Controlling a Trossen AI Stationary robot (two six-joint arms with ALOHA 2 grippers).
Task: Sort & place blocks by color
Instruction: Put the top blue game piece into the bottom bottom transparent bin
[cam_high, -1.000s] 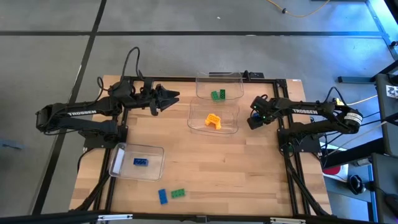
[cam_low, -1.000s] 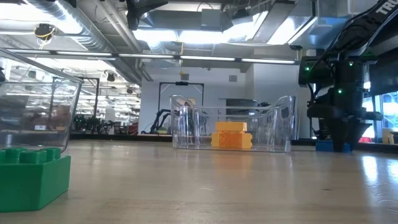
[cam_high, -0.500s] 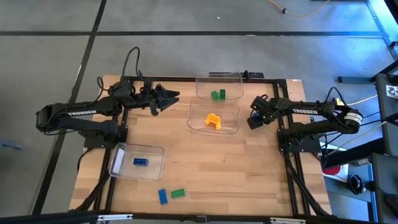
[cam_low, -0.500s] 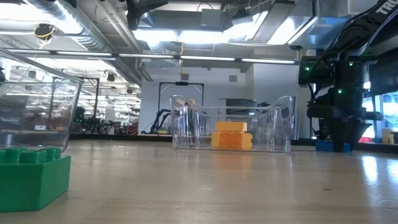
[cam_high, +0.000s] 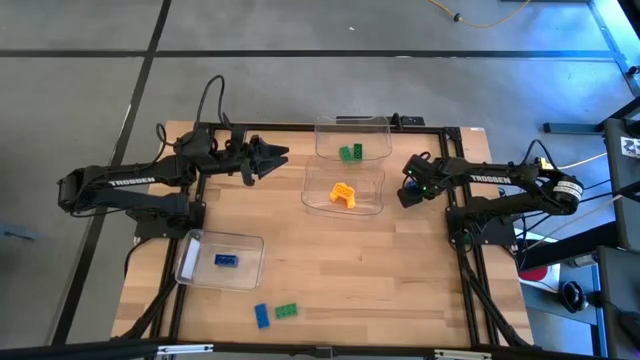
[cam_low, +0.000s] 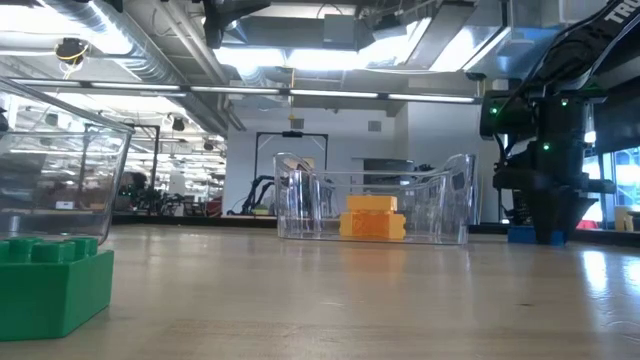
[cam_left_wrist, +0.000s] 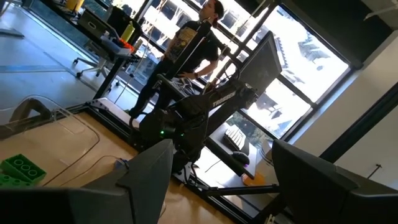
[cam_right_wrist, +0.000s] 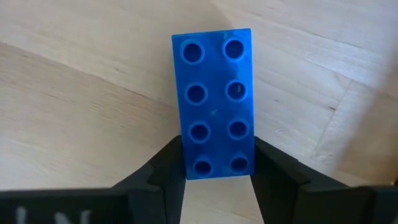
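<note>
From above, the right tool (cam_high: 409, 192) sits low at the bench's (cam_high: 400, 280) right side beside the clear bin (cam_high: 372, 205) holding an orange brick (cam_high: 343, 195), while the left tool (cam_high: 280, 157), its fingers spread wide and empty, waits near the far left. Green bricks (cam_high: 350, 153) lie in the far bin (cam_high: 380, 127) and one blue brick (cam_high: 226, 260) in the near-left bin (cam_high: 190, 262), so each bin seems set aside for one colour; a loose blue brick (cam_high: 261, 316) and green brick (cam_high: 286, 311) lie at the near edge, unsorted. At bench height, the right tool (cam_low: 548, 236) stands on the surface with a blue block (cam_low: 521, 235) at its foot. The left wrist view shows its parted fingers (cam_left_wrist: 149, 171), a person (cam_left_wrist: 180, 53) beyond, and the green bricks (cam_left_wrist: 18, 169). The right wrist view shows the tool (cam_right_wrist: 217, 177) clamped on one end of a blue eight-stud brick (cam_right_wrist: 214, 102) resting on the wood, likely gripped by its narrow sides for lifting toward the blue bin.
</note>
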